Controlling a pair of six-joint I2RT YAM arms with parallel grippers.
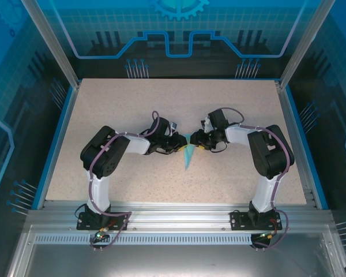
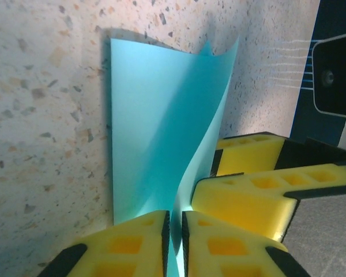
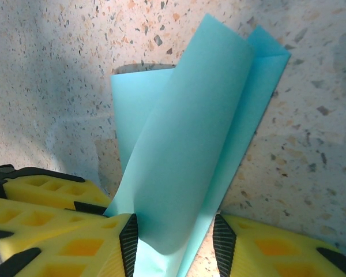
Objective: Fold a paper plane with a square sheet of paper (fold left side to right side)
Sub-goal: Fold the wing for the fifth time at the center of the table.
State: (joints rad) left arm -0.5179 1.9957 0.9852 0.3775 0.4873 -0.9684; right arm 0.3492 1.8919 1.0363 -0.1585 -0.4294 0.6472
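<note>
Pinching thin light-blue folded paper sheet (image 2: 150, 127) in near-closed left gripper (image 2: 175, 225); straddling its raised flap with half-open right gripper (image 3: 174, 234).

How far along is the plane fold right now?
Done: the paper shows overlapping folded layers and is no longer a flat square. In hand: the left hand is pinched shut on its near edge, and the right hand straddles, jaws apart, a flap curling up off the table. Left: that flap is not pressed flat, though a pointed dart shape already shows.
</note>
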